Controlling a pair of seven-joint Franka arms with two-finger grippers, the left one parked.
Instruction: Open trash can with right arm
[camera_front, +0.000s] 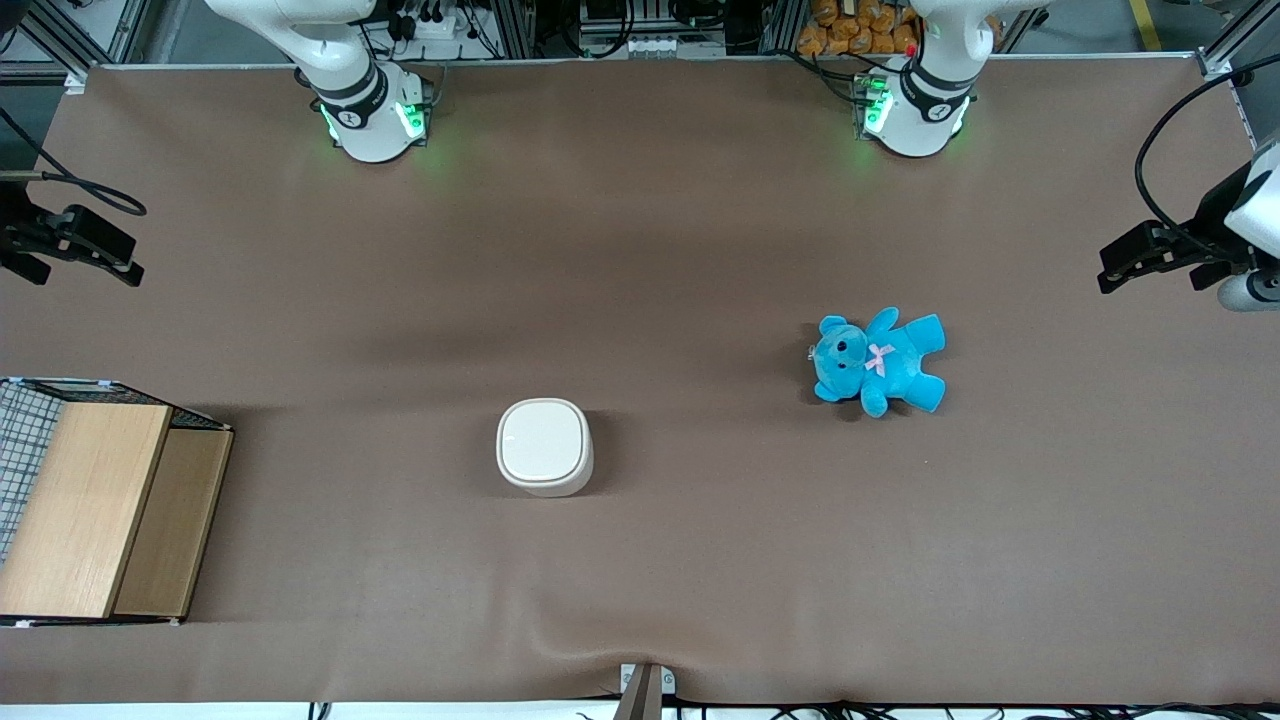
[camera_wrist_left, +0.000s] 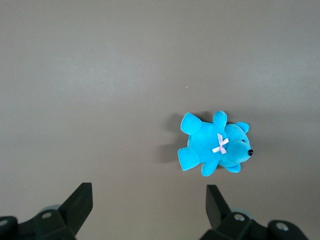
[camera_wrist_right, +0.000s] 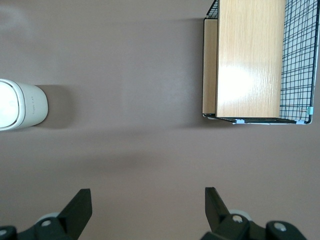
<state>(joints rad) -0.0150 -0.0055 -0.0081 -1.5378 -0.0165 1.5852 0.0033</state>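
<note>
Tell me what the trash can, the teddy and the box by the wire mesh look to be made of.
Trash can: likely smooth cream plastic, with a soft sheen on its closed lid. Blue teddy: plush fabric with a fuzzy surface and a pink ribbon bow. Box: light wood or wood-look laminate, going by its grain lines and glossy glare. The right arm's hand hangs open above bare table, away from the can.

The counter (camera_front: 700, 250) was covered edge to edge by a brown mat, creased slightly along the edge nearest the front camera. The trash can (camera_front: 544, 446), lid shut flat, was seen standing on it near the middle. A blue teddy (camera_front: 878, 360) was laid on its back, well apart from the can, toward the parked arm's end. A wooden box (camera_front: 100, 505) with wire mesh was set at the working arm's end. The end effector (camera_wrist_right: 148, 210) was held with its fingers spread apart above bare mat, between can and box.
</note>
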